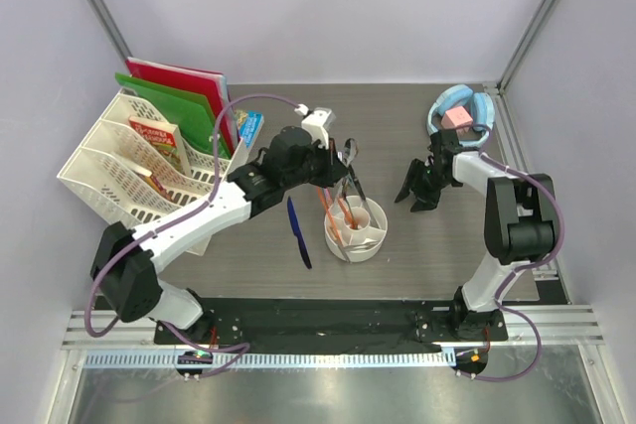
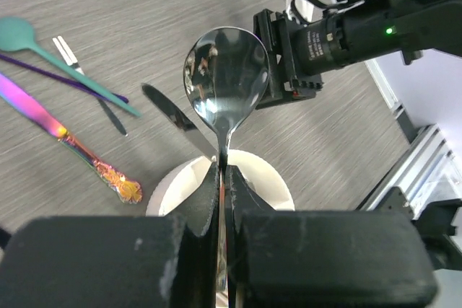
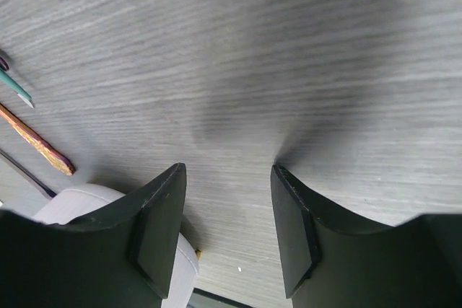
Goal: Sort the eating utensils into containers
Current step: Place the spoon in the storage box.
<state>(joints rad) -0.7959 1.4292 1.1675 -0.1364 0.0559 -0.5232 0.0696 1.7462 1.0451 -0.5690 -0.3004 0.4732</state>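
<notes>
My left gripper (image 2: 222, 171) is shut on the thin handle of a silver spoon (image 2: 226, 77), whose bowl sticks out ahead of the fingers. Directly beneath hangs the white divided cup (image 2: 268, 180); in the top view the cup (image 1: 378, 243) holds orange pieces (image 1: 339, 221). Beyond the cup lie a teal spoon (image 2: 22, 34), a purple piece (image 2: 43, 70), an iridescent knife (image 2: 43, 117) and a silver knife (image 2: 170, 117). A dark blue knife (image 1: 298, 232) lies left of the cup. My right gripper (image 3: 227, 221) stands open just over the table right of the cup, nothing between its fingers.
A white lattice rack (image 1: 119, 181) with books and folders stands at the left. A light blue bowl (image 1: 437, 111) with a pink cube sits at the back right. The right arm's wrist (image 2: 339, 34) is close ahead of the spoon.
</notes>
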